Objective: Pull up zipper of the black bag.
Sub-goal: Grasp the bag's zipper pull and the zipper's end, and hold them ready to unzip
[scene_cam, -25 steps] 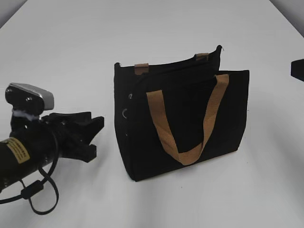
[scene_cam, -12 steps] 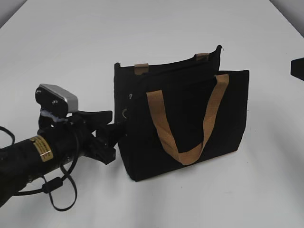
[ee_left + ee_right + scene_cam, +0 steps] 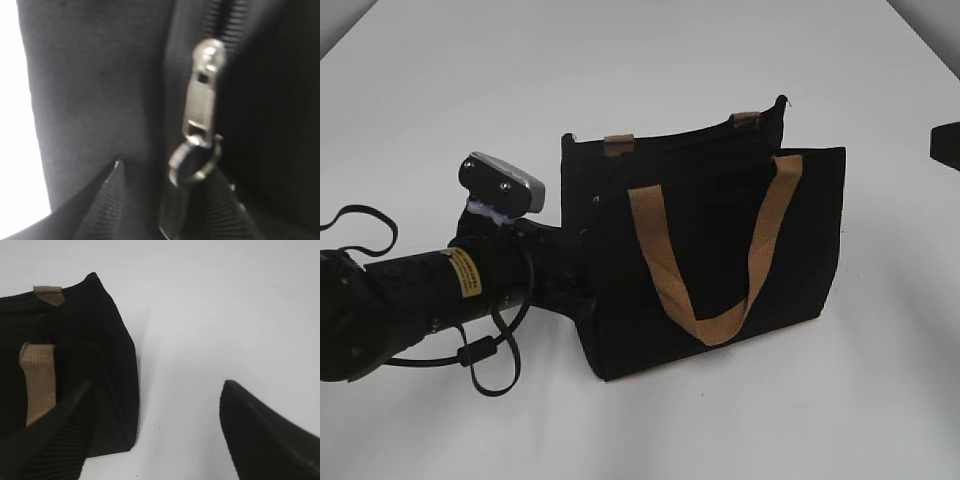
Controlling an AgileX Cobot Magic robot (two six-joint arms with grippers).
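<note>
The black bag (image 3: 720,230) lies flat on the white table, a tan loop handle (image 3: 660,260) lying on its front. My left gripper (image 3: 578,272) is pressed against the bag's left end. In the left wrist view the silver zipper (image 3: 202,100) hangs on the black track, its tab and wire ring (image 3: 192,167) dangling between my left gripper's (image 3: 165,190) two fingertips, which stand apart and open. The bag's fabric (image 3: 90,90) fills that view. My right gripper (image 3: 157,384) is open and empty over the table beside the bag's right end (image 3: 100,340).
The white table (image 3: 620,70) stretches all round the bag. A loose black cable (image 3: 490,360) loops under my left arm. A dark part of my right arm (image 3: 946,142) shows at the right edge. A tan tab (image 3: 49,292) sits on the bag's top edge.
My left arm has moved right, from well clear of the bag up to its left end, so the fingertips now straddle the zipper's ring. The bag and right arm have not moved.
</note>
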